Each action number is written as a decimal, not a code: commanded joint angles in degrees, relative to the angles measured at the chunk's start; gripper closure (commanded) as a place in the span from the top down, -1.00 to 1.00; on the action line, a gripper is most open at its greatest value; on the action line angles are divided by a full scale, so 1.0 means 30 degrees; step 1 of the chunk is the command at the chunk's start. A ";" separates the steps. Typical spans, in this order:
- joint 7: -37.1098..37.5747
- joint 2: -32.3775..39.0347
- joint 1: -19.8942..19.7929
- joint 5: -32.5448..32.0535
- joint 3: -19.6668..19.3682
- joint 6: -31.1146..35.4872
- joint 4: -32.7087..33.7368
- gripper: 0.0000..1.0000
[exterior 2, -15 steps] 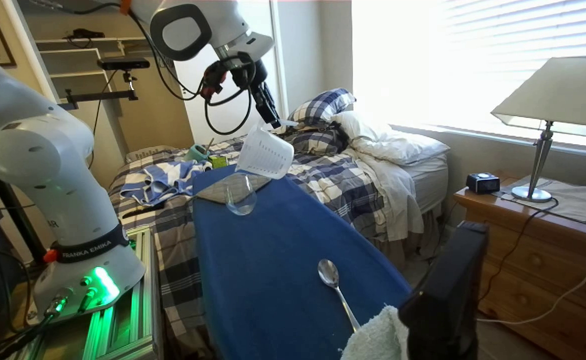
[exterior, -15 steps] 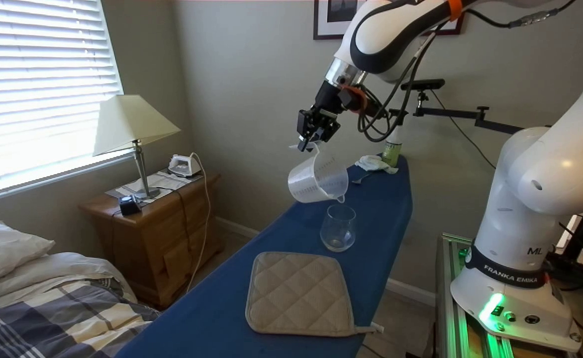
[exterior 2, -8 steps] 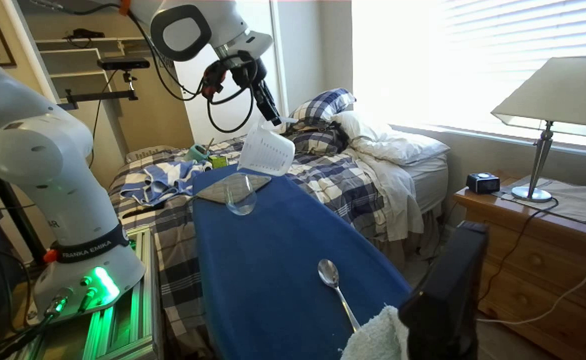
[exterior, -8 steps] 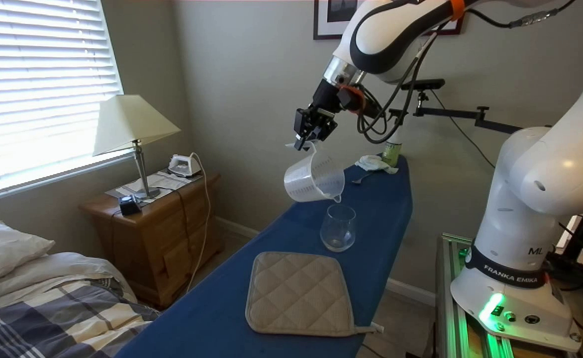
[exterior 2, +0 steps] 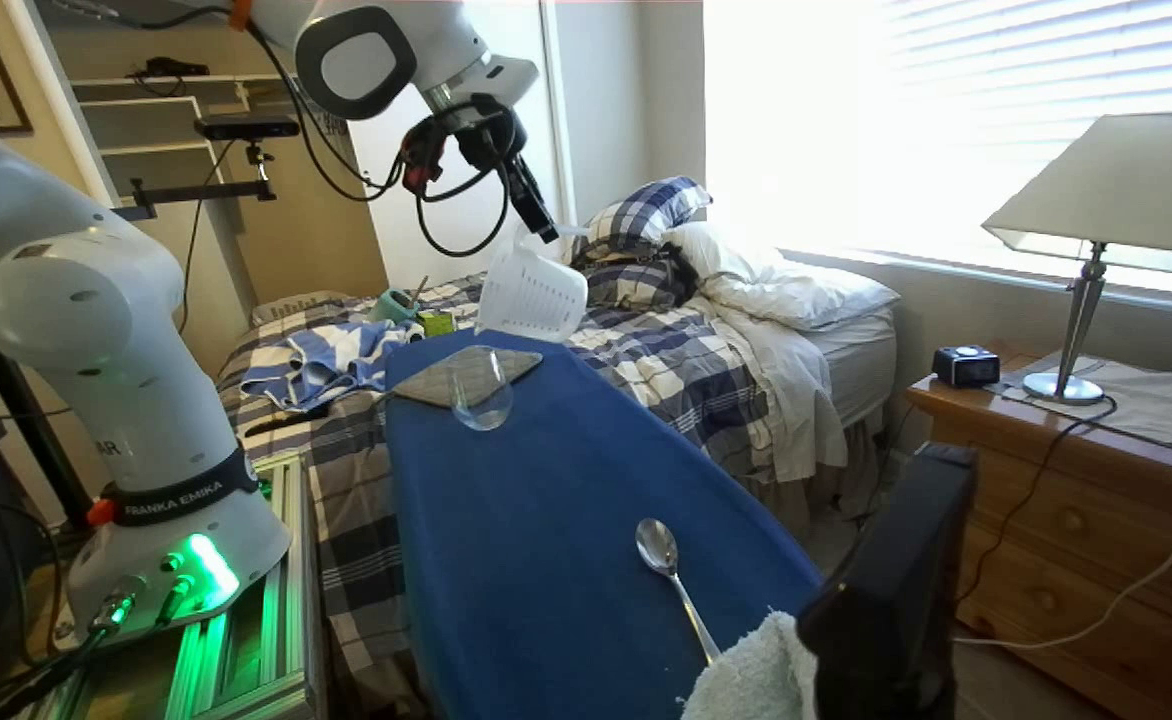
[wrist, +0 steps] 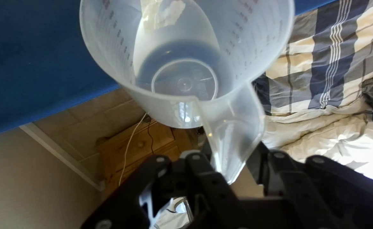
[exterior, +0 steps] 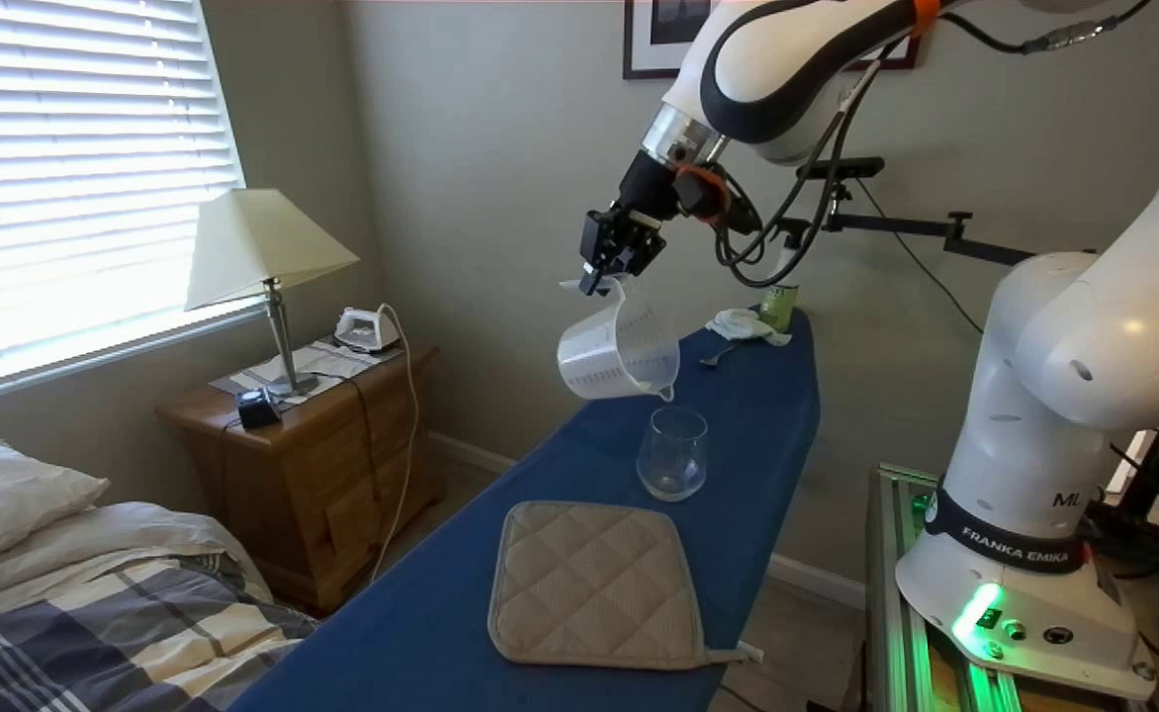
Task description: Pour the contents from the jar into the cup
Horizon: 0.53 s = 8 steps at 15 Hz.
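Observation:
The jar (exterior: 604,351) is a translucent whitish measuring container, also in an exterior view (exterior 2: 533,292). It is tilted in the air with its mouth facing up and sideways. My gripper (exterior: 595,281) is shut on the jar's handle (wrist: 231,133), which stands between the fingers in the wrist view. The cup (exterior: 673,457), a small clear glass, stands upright on the blue ironing board (exterior: 411,633); it also shows in an exterior view (exterior 2: 481,395). The jar's spout is just above the cup's rim, apart from it. Pale patches show inside the jar; whether they are contents or reflections I cannot tell.
A beige quilted pad (exterior: 594,583) lies on the board beside the cup. A spoon (exterior 2: 657,547) and a pale cloth (exterior 2: 754,675) lie at the board's other end, with a green-labelled bottle (exterior: 778,307). A dark blurred post (exterior 2: 891,590) stands in the foreground.
The jar and gripper have moved slightly left and a little up in an exterior view, so the spout sits further toward the cup's left rim. The tilt looks much the same; the cup has not moved.

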 commanded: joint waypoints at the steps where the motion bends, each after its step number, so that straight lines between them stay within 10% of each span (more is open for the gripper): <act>1: -0.0605 -0.1218 0.0518 0.0112 -0.0385 0.0470 -0.0763 -0.83; 8: -0.1279 -0.2308 0.0820 0.0166 -0.0750 0.0685 -0.1340 -0.83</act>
